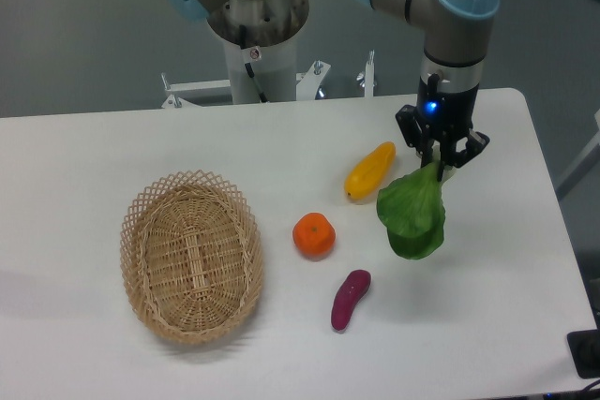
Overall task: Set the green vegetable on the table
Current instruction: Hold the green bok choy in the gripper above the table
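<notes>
The green vegetable (412,214) hangs leaves-down over the right part of the white table (506,306). Its pale stalk end is pinched between the fingers of my gripper (437,166), which is shut on it. The lowest leaf tip hangs clear of the tabletop. The arm comes down from the upper right.
A yellow elongated vegetable (369,170) lies just left of the gripper. An orange (314,235) and a small purple vegetable (350,299) lie left of and below the hanging leaves. An empty oval wicker basket (191,255) stands at the left. The table's right edge is close by.
</notes>
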Motion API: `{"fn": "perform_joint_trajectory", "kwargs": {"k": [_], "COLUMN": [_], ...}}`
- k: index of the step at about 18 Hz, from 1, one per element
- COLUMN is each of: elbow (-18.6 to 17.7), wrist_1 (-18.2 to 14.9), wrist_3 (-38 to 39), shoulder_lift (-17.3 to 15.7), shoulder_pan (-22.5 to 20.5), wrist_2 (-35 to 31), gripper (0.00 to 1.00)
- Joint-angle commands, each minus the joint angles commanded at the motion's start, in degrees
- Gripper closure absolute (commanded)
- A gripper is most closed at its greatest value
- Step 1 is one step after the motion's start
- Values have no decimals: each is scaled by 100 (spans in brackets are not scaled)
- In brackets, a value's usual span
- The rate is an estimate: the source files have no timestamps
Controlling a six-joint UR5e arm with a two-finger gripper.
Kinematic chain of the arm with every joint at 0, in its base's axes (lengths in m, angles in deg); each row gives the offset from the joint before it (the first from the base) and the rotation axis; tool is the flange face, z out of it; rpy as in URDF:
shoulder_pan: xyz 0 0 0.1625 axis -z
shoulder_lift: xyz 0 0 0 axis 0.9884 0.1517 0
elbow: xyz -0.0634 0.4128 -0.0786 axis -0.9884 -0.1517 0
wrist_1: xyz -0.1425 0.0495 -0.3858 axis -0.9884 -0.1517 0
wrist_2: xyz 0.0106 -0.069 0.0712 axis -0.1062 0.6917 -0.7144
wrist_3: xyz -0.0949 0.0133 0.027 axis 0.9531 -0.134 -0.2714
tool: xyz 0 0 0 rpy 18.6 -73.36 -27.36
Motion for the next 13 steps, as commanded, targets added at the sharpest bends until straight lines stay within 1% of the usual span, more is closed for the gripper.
{"fn": "perform_joint_trajectory", "kwargs": {"k": [8,10,13], "elbow": [-53,-62,-131], "wrist_1": [53,61,254], "wrist_3": [53,97,184], "shoulder_lift": [35,96,193], "shoulder_pan": [18,44,88], "wrist_2": [-26,-26,-44], "gripper": [68,68,68]}}
